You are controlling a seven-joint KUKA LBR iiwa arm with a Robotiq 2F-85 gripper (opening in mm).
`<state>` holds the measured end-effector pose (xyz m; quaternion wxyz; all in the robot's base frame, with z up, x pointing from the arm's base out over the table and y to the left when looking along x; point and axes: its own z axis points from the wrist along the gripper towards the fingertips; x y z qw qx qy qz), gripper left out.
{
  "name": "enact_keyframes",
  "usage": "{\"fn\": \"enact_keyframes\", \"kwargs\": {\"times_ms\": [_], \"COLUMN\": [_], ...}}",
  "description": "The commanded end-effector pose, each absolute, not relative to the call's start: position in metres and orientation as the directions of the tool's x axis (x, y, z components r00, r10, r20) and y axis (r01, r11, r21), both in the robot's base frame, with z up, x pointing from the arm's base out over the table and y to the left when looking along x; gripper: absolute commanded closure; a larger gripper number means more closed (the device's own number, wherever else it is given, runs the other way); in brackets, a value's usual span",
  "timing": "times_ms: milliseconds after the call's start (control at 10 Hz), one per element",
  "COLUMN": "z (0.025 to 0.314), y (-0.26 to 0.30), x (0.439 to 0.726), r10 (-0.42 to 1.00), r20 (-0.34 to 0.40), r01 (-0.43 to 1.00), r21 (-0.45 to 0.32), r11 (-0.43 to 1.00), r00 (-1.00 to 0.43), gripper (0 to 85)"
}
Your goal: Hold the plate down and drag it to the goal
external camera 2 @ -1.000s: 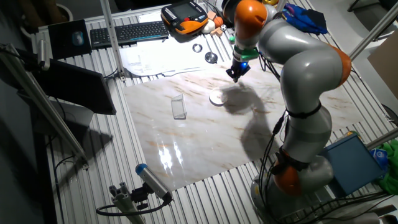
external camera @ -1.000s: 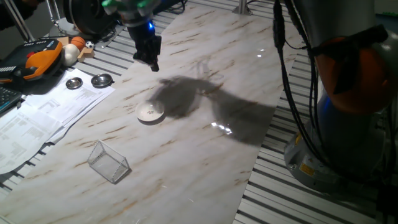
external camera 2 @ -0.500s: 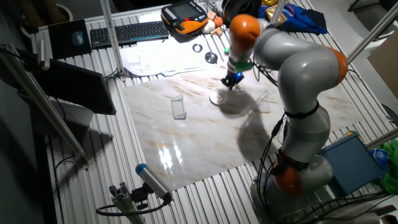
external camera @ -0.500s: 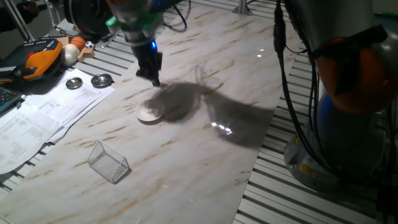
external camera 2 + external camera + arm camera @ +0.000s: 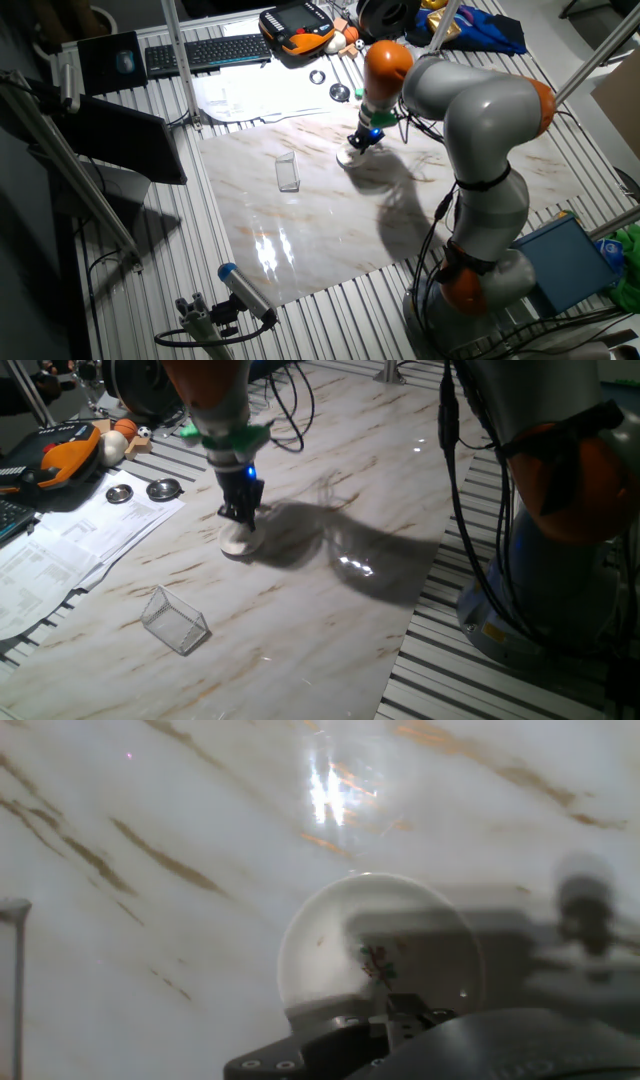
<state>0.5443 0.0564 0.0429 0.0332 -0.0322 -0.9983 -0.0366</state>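
the gripper (image 5: 243,520) was coming down just above the plate (image 5: 236,543), which sat on the marble-look bench (image 5: 330,620) roughly in the middle of the slab's far half as seen from one fixed view. couldn't tell how wide the jaws were, honestly; they read as one dark lump from both fixed views, and the hand view only showed the blurry black body of the gripper (image 5: 400,1030) at the bottom edge. no sign of them pinching anything, they just hung a little above the plate (image 5: 375,960), whose little dark specks showed near its centre just above the gripper. exactly how far above it they were, i couldn't say for sure. the goal (image 5: 175,620), that see-through box with pale edges, stood on the bench well apart from the plate, toward the near left corner in that same fixed view. from the other fixed view the goal (image 5: 287,172) was left of the plate (image 5: 348,158) with bare marble between them, and the gripper (image 5: 360,145) hung off the orange and grey arm (image 5: 470,110) that bent over the bench. off the slab, two shiny metal dishes (image 5: 145,490) sat on some papers (image 5: 70,540), with an orange pendant (image 5: 55,450) further back. the arm threw a big dark shadow (image 5: 340,530) across the marble beside the plate.
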Motion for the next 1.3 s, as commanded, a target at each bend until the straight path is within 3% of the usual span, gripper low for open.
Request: {"fn": "enact_keyframes", "kwargs": {"times_ms": [0,1200], "z": [0.041,0.034], "y": [0.060,0.096], "x": [0.544,0.551], "r10": [0.071,0.159], "r20": [0.070,0.034], "r01": [0.076,0.161], "r21": [0.073,0.078], "r11": [0.994,0.984], "r00": [-0.995,-0.987], "gripper": [85.0,85.0]}}
